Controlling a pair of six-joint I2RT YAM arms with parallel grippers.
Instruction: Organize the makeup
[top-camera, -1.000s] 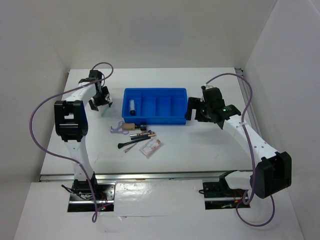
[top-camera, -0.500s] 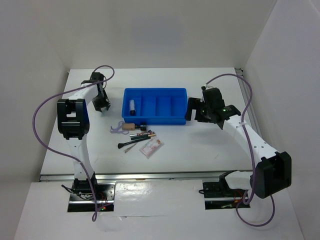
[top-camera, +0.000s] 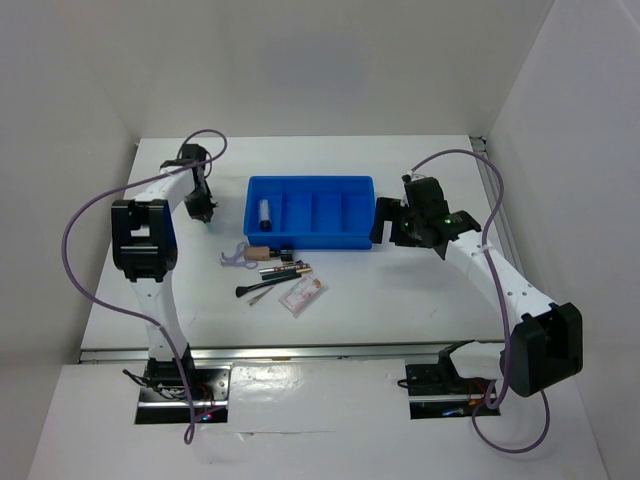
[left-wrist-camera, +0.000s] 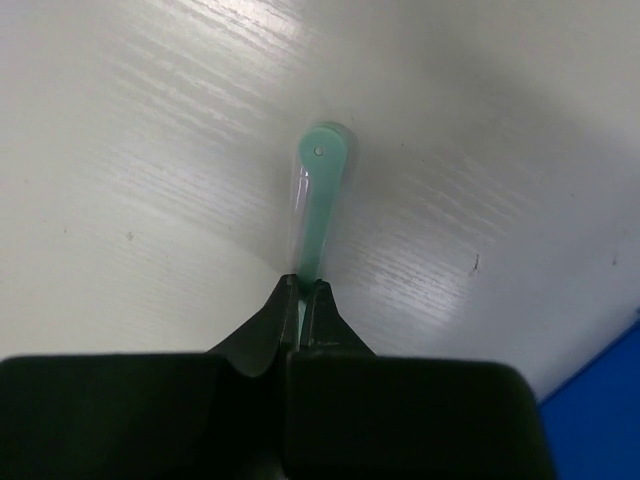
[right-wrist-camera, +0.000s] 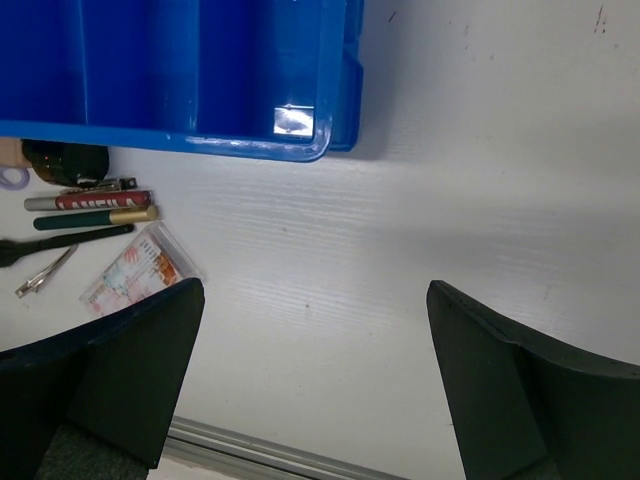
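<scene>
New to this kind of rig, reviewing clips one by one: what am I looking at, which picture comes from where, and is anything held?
Two white robot arms are bolted at the near edge of a white table. The wide picture looks down from above and behind them. The other two come from a small camera on each wrist, so each shows its own tool's fingers. A blue divided plastic tray sits mid-table, with one small whitish, black-capped tube in its leftmost compartment. In front of it lies loose makeup: slim dark pencils, a black-tipped brush and a flat pinkish clear packet. The left tool is shut on the end of a mint-green slim plastic stick, left of the tray. The right tool hangs open beside the tray's right end, holding nothing.
</scene>
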